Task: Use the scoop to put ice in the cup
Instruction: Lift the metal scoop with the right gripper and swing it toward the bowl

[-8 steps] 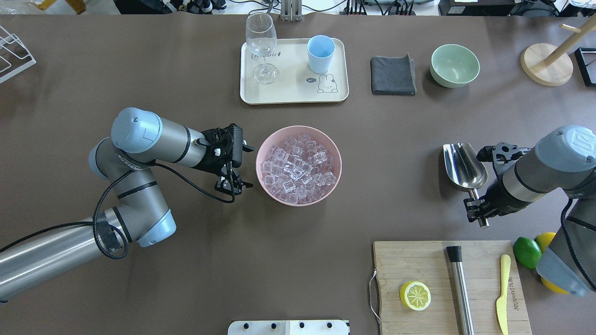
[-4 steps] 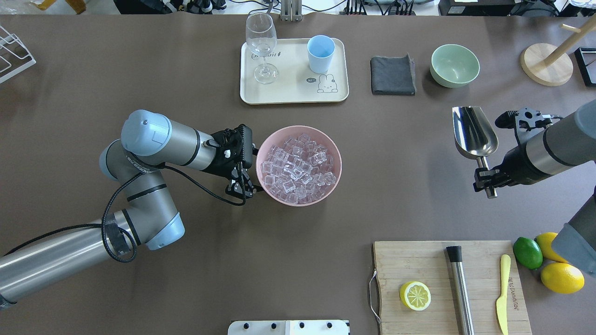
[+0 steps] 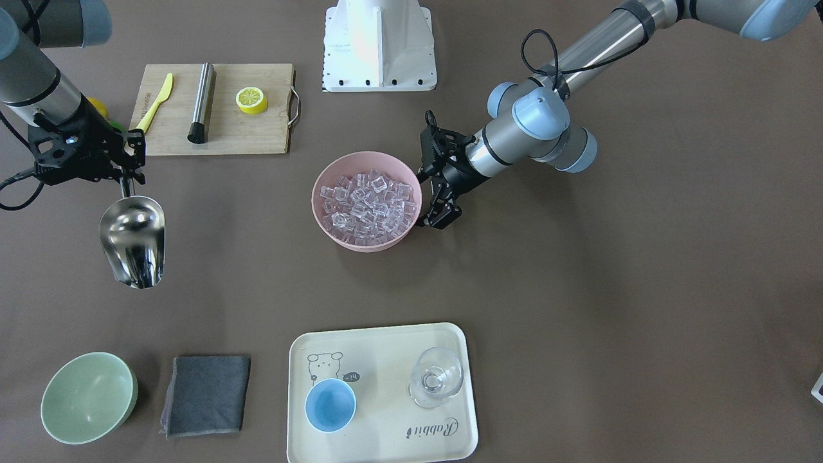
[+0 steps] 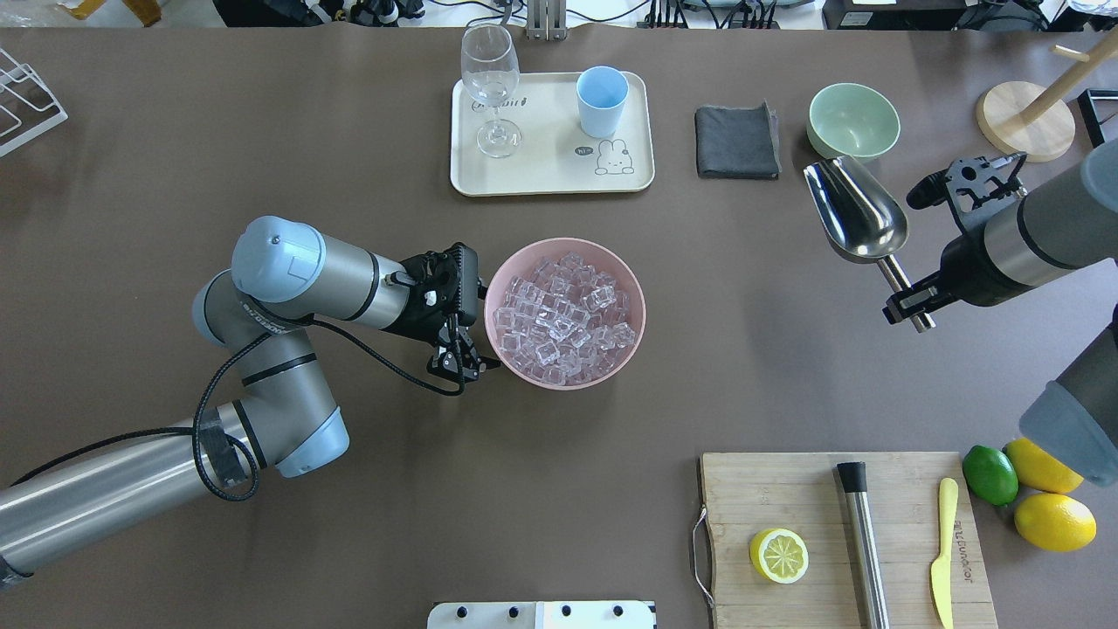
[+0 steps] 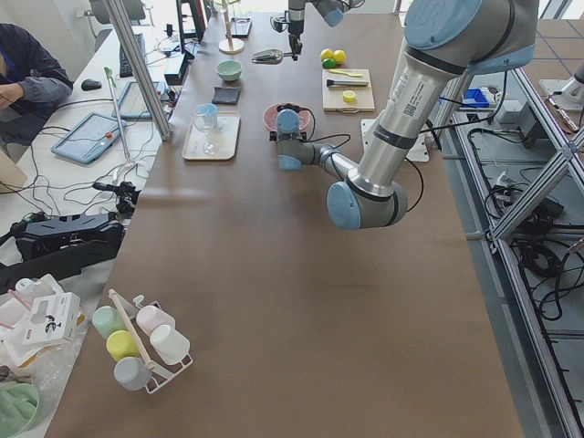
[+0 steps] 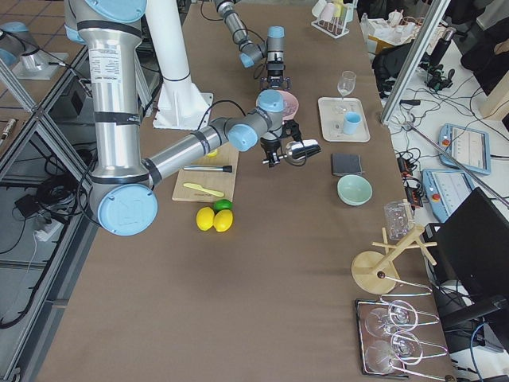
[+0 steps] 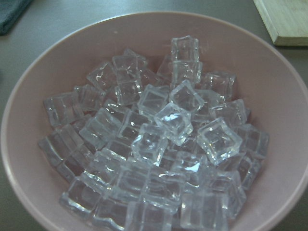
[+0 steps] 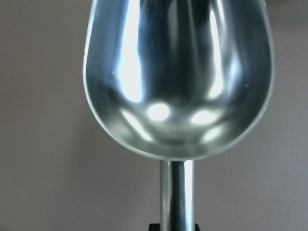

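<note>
Note the scoop [image 4: 858, 214]: polished stainless steel, a rounded trough on a short straight cylindrical handle, its inner surface showing you bare mirror-bright metal in the right wrist view. The right gripper [image 4: 908, 306] is clamped tight on the end of that handle, so the trough projects ahead of the fingers, away from the robot and angled toward its left. The ice [image 4: 559, 319] is a heap of small clear, glassy cubes, several dozen and too many for you to count exactly, filling one pink bowl [image 4: 640, 297]. This bowl lies well apart from the right gripper, off to its left and a little nearer the robot. The left gripper [image 4: 458, 362] sits right against the bowl's rim on the side away from the scoop. Its jaws stand wide open and do not pinch the rim, though its wrist view shows only bowl and cubes. You have one cup [image 4: 602, 100] on the tray, small, round, opaque light blue and upright. It stands well beyond both grippers, farther from the robot, on one cream tray [image 4: 541, 179] beside one wine glass [image 4: 489, 87]. Just beyond the scoop's tip are one green bowl [image 4: 852, 122] and, to its left, one grey cloth [image 4: 736, 141].
</note>
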`<state>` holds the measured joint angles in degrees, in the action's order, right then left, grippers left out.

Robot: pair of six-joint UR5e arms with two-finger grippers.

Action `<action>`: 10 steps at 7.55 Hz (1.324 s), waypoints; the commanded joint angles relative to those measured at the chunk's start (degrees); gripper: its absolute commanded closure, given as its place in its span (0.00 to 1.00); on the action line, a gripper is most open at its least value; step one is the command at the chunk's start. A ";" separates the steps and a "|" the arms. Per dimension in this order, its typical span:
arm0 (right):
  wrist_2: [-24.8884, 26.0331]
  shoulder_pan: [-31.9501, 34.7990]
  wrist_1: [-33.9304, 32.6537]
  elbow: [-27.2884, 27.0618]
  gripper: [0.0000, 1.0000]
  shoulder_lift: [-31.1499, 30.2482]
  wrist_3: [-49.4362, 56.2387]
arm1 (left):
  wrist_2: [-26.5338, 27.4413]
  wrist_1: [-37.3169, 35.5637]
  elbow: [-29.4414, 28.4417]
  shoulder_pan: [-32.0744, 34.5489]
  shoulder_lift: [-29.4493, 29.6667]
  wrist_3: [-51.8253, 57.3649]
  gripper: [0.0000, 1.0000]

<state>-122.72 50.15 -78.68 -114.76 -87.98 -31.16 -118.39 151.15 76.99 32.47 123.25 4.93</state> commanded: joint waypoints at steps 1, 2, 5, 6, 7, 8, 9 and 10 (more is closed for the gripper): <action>4.31 0.03 -22.29 -2.39 1.00 11.72 21.76 | 0.17 0.11 0.00 0.05 -0.11 -0.01 0.02; 6.68 0.03 -33.44 -3.01 1.00 18.13 29.06 | 0.43 0.11 0.00 0.14 -0.11 -0.01 0.02; 9.94 -0.67 -49.76 -5.21 1.00 25.28 47.10 | 1.05 0.20 0.00 0.14 -0.03 -0.54 0.02; 10.74 -1.54 -55.73 -4.17 1.00 29.23 50.46 | 1.05 0.20 0.00 0.14 -0.03 -0.54 0.02; 12.75 -2.33 -63.28 -2.42 1.00 34.58 55.19 | 1.05 0.29 0.00 0.14 -0.03 -0.54 0.02; 14.16 -2.86 -70.57 0.82 1.00 40.98 61.15 | 1.05 0.20 0.00 0.14 -0.03 -0.54 0.02; 16.26 -3.04 -72.82 3.03 1.00 42.88 65.22 | 1.05 0.20 0.00 0.14 -0.03 -0.54 0.02; 17.68 -4.09 -75.89 8.62 1.00 47.07 69.87 | 1.05 0.20 0.00 0.14 -0.20 -0.54 0.02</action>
<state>-107.98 47.35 -148.20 -113.43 -47.73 30.42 -117.34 151.37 77.00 32.61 123.21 4.39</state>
